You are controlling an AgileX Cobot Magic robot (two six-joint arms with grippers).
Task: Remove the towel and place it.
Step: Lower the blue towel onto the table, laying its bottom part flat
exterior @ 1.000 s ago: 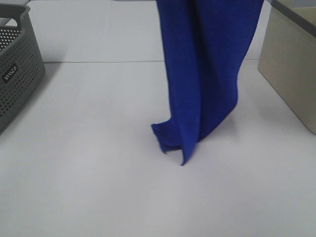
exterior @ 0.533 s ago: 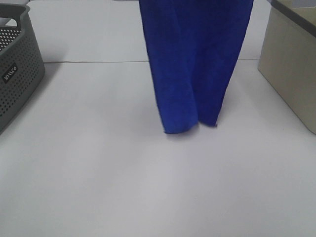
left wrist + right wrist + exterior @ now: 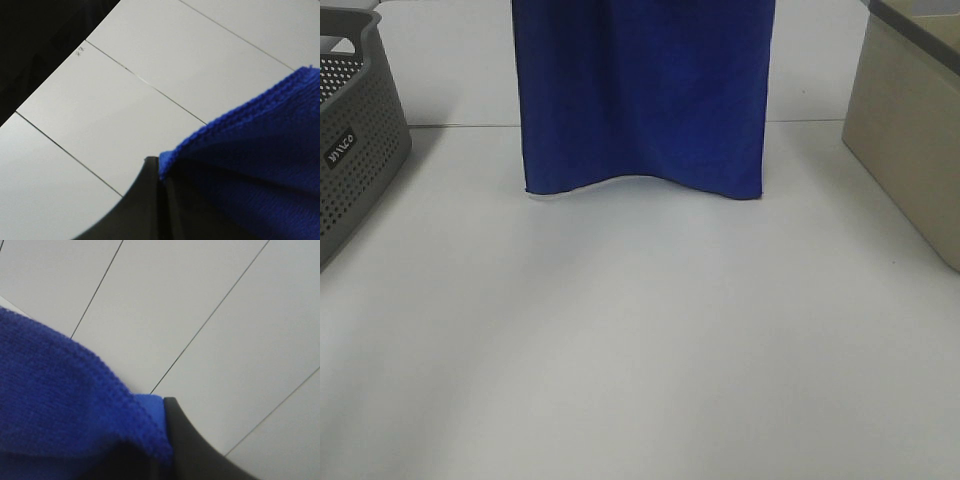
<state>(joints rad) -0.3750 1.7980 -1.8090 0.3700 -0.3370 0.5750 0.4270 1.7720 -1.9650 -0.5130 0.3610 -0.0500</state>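
The royal-blue towel [image 3: 642, 95] hangs spread out flat above the white table, its lower edge wavy and clear of the surface. Its top runs out of the exterior high view, so neither gripper shows there. In the left wrist view my left gripper [image 3: 159, 192] is shut on a stitched corner of the towel [image 3: 250, 165]. In the right wrist view my right gripper [image 3: 162, 440] is shut on the other top corner of the towel [image 3: 60, 400]. The white tag is not visible.
A grey perforated basket [image 3: 355, 140] stands at the left edge of the table. A beige box [image 3: 910, 130] stands at the right edge. The white table [image 3: 640, 340] lies open in front of the hanging towel.
The towel has been lifted off the table and spread from a narrow hanging bunch to a wide flat sheet. Its left edge moved left and its lower edge rose.
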